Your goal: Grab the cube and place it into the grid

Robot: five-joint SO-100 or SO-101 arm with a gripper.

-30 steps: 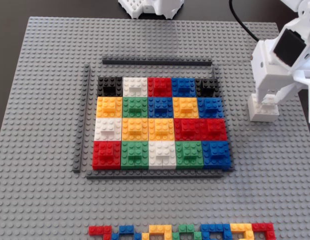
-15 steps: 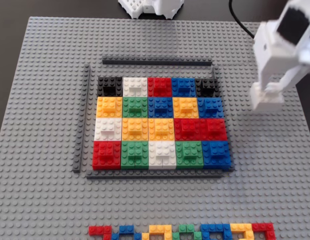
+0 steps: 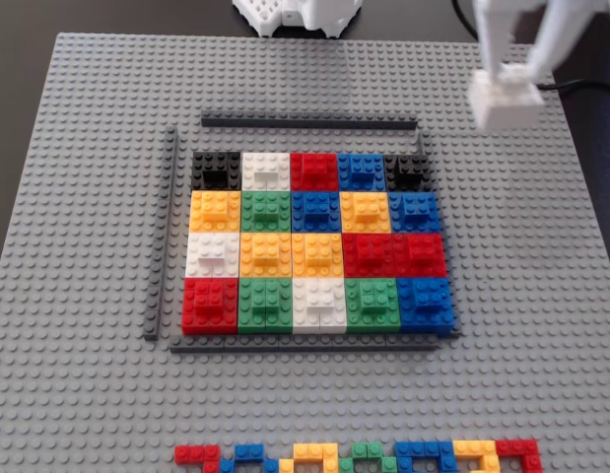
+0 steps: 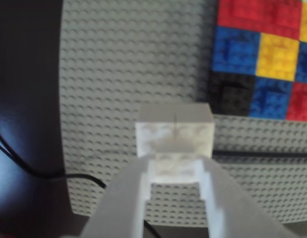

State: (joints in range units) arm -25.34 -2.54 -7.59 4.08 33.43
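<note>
The cube (image 3: 505,100) — gripped in the arm's jaws — has lifted off the baseplate (image 3: 88,197), moving up-frame.

even soft light; wrist view blurred.

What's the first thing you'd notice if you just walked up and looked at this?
The bright patchwork grid in the middle of the grey baseplate jumps out first, with its red, yellow, green, blue, white and black squares. Next comes the white cube, pinched in the white gripper near the fixed view's top right corner, away from the grid. A thin row of small mixed-colour bricks runs along the bottom edge.
</note>
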